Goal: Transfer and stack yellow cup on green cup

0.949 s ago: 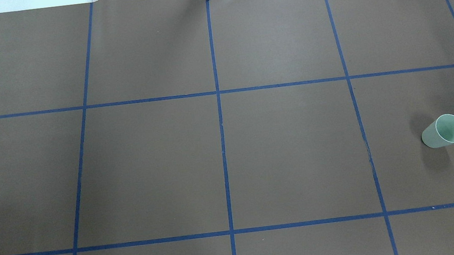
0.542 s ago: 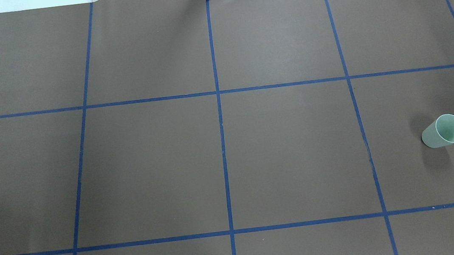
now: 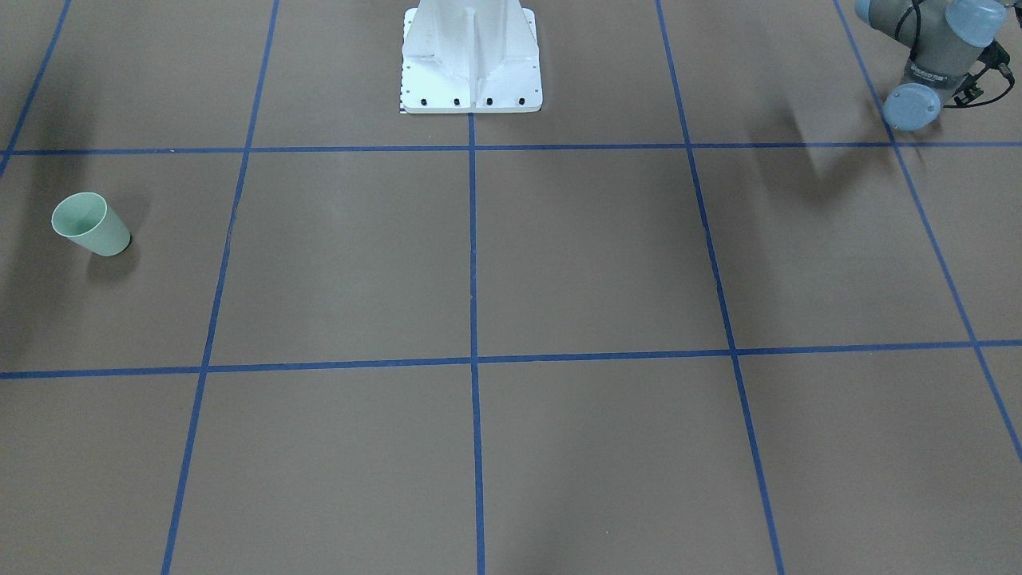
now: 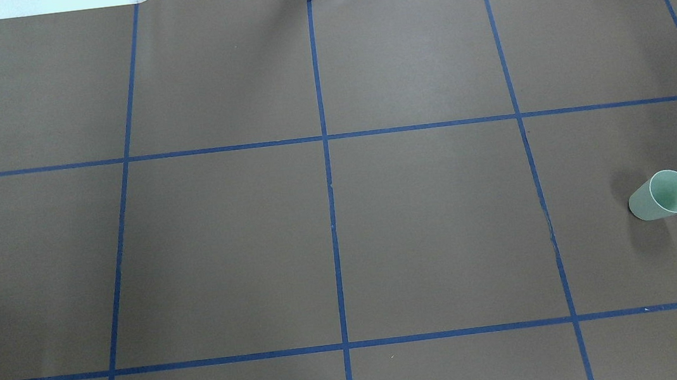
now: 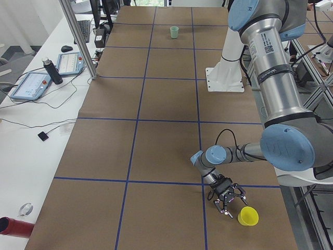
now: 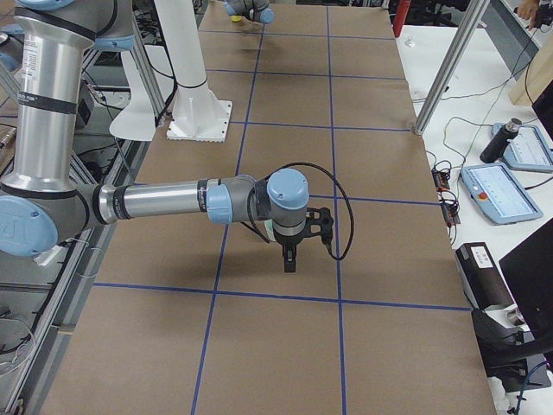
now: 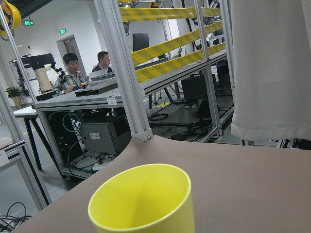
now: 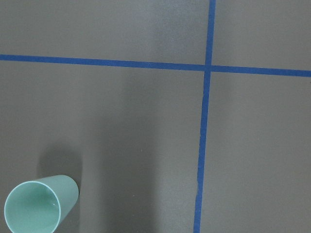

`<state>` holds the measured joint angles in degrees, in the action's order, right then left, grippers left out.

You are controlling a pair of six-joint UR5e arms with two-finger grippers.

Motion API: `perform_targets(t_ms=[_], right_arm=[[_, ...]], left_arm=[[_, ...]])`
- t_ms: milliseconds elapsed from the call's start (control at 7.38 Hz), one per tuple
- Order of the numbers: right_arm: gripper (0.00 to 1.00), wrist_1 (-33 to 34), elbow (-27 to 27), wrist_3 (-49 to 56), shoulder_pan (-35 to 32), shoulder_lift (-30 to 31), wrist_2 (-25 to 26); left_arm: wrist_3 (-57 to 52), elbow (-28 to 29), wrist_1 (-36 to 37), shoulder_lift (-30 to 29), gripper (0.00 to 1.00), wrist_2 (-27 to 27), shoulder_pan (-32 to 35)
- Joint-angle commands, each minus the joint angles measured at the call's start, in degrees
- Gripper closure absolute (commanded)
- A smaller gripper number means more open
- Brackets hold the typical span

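Standing upright, mouth up, long axis vertical: yellow cup [image 5: 248, 215], just beside left gripper [image 5: 231, 204]; green cup [image 4: 661, 196], well apart. Left gripper and right gripper [image 6: 289, 259]: open, holding nothing.

Yellow cup [image 5: 248, 215]: bright lemon plastic tumbler, tapered, smooth, no handle. Upright, mouth up, empty. It sits on the brown tabletop [image 5: 166, 146] at the robot's left end, close to the robot-side edge.

Green cup [image 4: 661, 195]: pale mint, same shape and size. Also upright, mouth up, empty. It stands toward the right end of the tabletop, in the middle row of the blue tape grid [image 4: 332, 216], clear of the lines.

The cups are well apart.
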<state>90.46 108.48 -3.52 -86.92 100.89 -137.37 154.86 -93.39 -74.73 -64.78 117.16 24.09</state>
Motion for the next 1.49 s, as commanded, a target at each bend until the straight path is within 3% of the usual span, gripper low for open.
perform_targets(t_ms=[0, 407, 949, 1084, 1355], right_arm=[[0.01, 2.4, 2.1, 0.0, 0.2, 0.0, 0.0], [0.01, 2.6, 3.4, 0.0, 1.5, 0.0, 0.0], [0.01, 2.6, 3.7, 0.0, 2.1, 0.0, 0.0], [0.01, 2.6, 3.7, 0.0, 2.1, 0.0, 0.0], [0.01, 2.6, 4.1, 0.0, 1.8, 0.2, 0.0]], left_arm=[[0.0, 1.9, -0.9, 0.0, 0.01, 1.1, 0.0], [0.0, 7.5, -5.9, 0.0, 0.01, 2.1, 0.0], [0.0, 9.9, -7.9, 0.0, 0.01, 2.8, 0.0], [0.0, 9.9, -7.9, 0.0, 0.13, 2.9, 0.0], [0.0, 10.2, -7.8, 0.0, 0.63, 3.0, 0.0]])
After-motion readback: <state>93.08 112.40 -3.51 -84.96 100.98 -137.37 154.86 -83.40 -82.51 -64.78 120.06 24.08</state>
